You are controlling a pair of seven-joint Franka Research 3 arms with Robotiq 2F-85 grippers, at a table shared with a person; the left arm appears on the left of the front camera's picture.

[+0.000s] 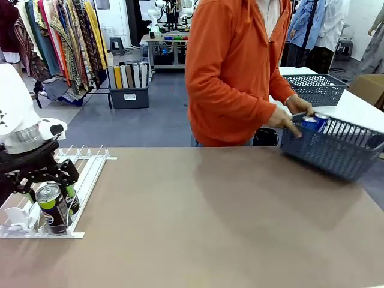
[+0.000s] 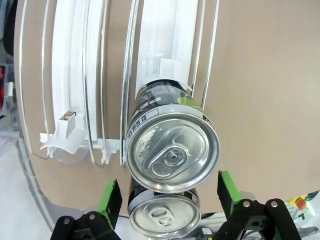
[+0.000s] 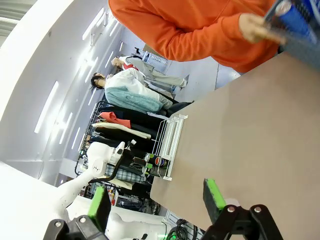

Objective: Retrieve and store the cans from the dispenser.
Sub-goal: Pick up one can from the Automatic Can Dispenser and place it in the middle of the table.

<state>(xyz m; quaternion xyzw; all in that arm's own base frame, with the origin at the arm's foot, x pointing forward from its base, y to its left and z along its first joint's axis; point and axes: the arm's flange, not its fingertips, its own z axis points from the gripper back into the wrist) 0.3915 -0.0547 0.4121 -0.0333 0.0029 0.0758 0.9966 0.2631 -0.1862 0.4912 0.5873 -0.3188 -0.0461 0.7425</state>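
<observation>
Alignment governs this grasp: the left hand, spread wide and empty over two dark cans at the dispenser end on the bench, should centre one can between its pads before closing.

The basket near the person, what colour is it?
The basket is dark grey-blue, clearest in the front view.

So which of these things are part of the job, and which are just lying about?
Job: dark cans, white dispenser, blue cans, grey basket held by the person.
Lying about: second basket on the far table, clothes rack, bin of rolls.
</observation>
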